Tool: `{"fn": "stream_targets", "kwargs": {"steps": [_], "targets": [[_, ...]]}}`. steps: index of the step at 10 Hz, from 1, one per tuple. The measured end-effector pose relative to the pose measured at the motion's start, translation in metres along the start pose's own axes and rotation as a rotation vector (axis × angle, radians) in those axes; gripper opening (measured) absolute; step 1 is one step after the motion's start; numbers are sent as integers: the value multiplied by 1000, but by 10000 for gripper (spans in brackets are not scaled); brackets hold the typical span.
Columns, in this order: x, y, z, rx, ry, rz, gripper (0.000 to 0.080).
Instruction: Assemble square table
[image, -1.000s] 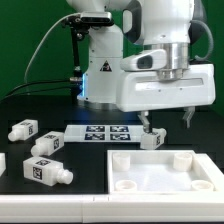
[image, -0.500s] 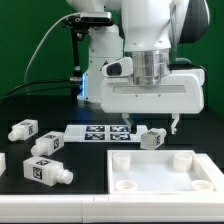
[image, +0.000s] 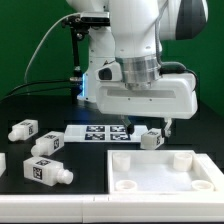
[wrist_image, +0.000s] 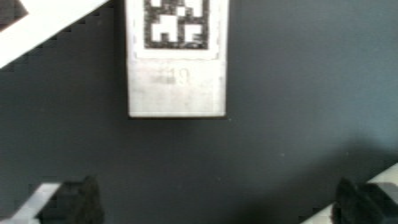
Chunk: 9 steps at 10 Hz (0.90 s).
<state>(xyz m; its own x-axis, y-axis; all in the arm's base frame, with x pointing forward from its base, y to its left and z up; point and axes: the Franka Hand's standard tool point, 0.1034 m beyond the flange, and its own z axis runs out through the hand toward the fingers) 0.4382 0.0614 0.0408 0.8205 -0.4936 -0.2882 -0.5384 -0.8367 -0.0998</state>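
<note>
- Progress: barely started, by the look of it. The slab (image: 165, 172) of the square table lies flat on the dark surface (image: 90, 160), at the front on the exterior view's right. Its rim and ribs face up, and none of its round corner sockets has a leg in it.
- All the legs are loose. Three lie on their sides on the exterior view's left: the back leg (image: 22, 129), the middle leg (image: 47, 143) and the front leg (image: 45, 170). The fourth leg (image: 152, 138) sits just behind the slab, near the end of the marker board (image: 98, 132).
- The pincer (image: 149, 127) hovers just short of that fourth leg, jaws spread wide, nothing in them. In the wrist view the leg (wrist_image: 178, 60) lies ahead of the fingertips (wrist_image: 71, 203), not between them, so no grab yet.
- Left to do, at a guess: all four legs need picking up and fixing into the corners.
- Looks: chunky white plastic, with black-and-white square tags on the legs. The slab looks like a shallow tray.
</note>
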Motion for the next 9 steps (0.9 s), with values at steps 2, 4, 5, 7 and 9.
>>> {"fn": "stream_targets", "kwargs": {"steps": [2,4,5,7,9], "targets": [[-1,-4,-3,6,-221,47,649],[-11,-4,-1,-2,-321,22,649],[-8,-1,0,-4,-389,34,649],[-10,2,2,-6,-512,44,649],[7,-1,5,15,-703,63,649]]}}
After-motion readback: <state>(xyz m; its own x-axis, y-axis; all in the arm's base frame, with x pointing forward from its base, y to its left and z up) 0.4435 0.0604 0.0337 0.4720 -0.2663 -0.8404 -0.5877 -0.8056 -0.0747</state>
